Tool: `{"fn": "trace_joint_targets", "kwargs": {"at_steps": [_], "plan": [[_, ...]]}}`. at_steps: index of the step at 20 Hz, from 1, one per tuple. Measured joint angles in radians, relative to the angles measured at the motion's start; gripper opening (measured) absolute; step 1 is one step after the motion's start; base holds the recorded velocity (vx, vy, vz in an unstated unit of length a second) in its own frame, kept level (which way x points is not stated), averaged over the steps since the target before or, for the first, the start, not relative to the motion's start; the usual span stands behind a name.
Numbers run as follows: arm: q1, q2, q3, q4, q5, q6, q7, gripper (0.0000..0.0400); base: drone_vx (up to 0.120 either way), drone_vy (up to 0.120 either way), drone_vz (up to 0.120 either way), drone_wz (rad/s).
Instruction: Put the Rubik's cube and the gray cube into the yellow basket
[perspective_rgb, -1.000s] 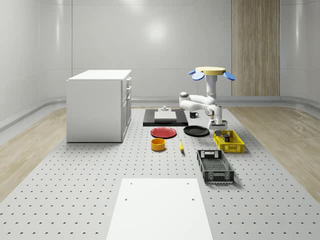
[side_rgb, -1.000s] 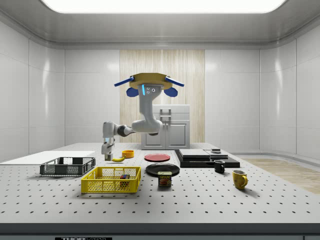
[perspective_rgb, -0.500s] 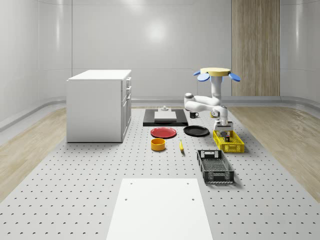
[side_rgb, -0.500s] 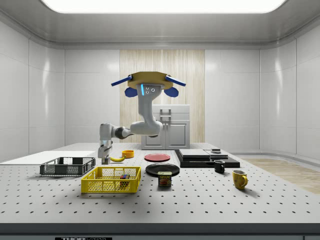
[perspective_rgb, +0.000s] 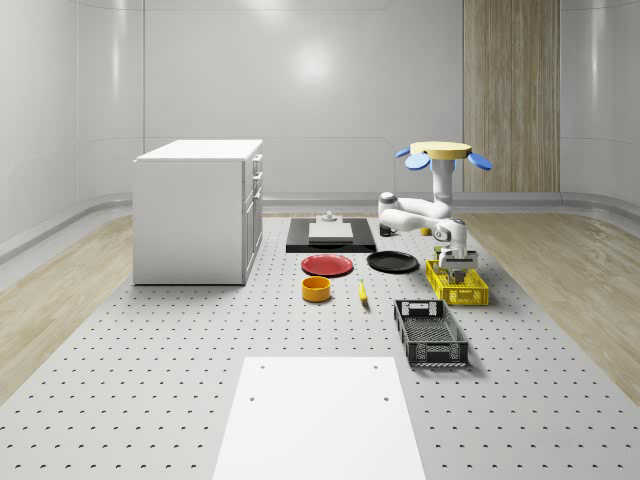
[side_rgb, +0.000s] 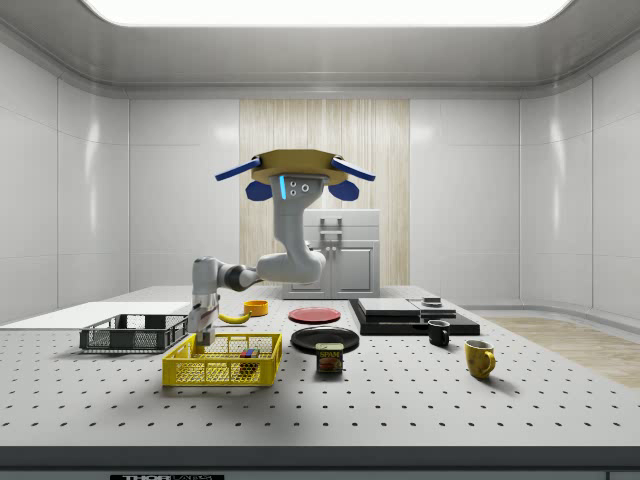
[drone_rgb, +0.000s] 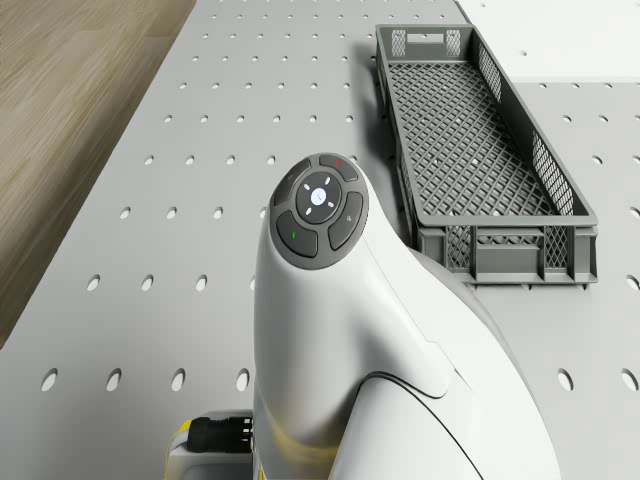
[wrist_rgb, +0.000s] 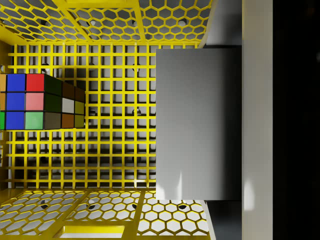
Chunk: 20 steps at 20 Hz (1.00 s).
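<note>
The yellow basket (perspective_rgb: 470, 295) (side_rgb: 222, 371) stands on the table at the whole-scene view's right. The Rubik's cube (wrist_rgb: 35, 100) (side_rgb: 248, 352) lies on the basket's mesh floor (wrist_rgb: 115, 145). The drone (perspective_rgb: 443, 151) (side_rgb: 296, 168) hovers above the table, just behind the basket. Its arm (drone_rgb: 320, 330) reaches down, so the gripper (perspective_rgb: 460, 262) (side_rgb: 203, 326) hangs over the basket's end, level with its rim. It is shut on the gray cube (wrist_rgb: 197, 122), which hangs over the mesh beside the Rubik's cube. One pale finger (wrist_rgb: 257, 120) lies against the cube's side.
A dark mesh crate (perspective_rgb: 430, 333) (drone_rgb: 480, 150) sits just in front of the basket. A black plate (perspective_rgb: 392, 262), a red plate (perspective_rgb: 327, 265), an orange bowl (perspective_rgb: 316, 289) and a banana (perspective_rgb: 362, 292) lie to the whole-scene view's left. A can (side_rgb: 330, 358) stands beside the basket.
The drone and arm have shifted to the whole-scene view's right. The gripper has come down with the gray cube, from beside the basket to over its end.
</note>
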Motion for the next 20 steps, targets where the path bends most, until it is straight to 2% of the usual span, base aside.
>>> {"fn": "trace_joint_targets", "kwargs": {"at_steps": [15,16,18,20], "plan": [[-0.025,0.000,-0.164,0.032,-0.155,0.054,0.004,0.0250,0.000,0.000,0.000,0.000],[-0.027,0.000,-0.172,0.034,-0.163,0.056,0.004,0.0262,0.000,0.000,0.000,0.000],[-0.028,0.003,-0.183,0.037,-0.174,0.058,0.004,0.0316,0.000,0.000,0.000,0.000],[-0.027,0.005,-0.181,0.036,-0.172,0.055,0.003,0.0349,0.000,0.000,0.000,0.000]]}}
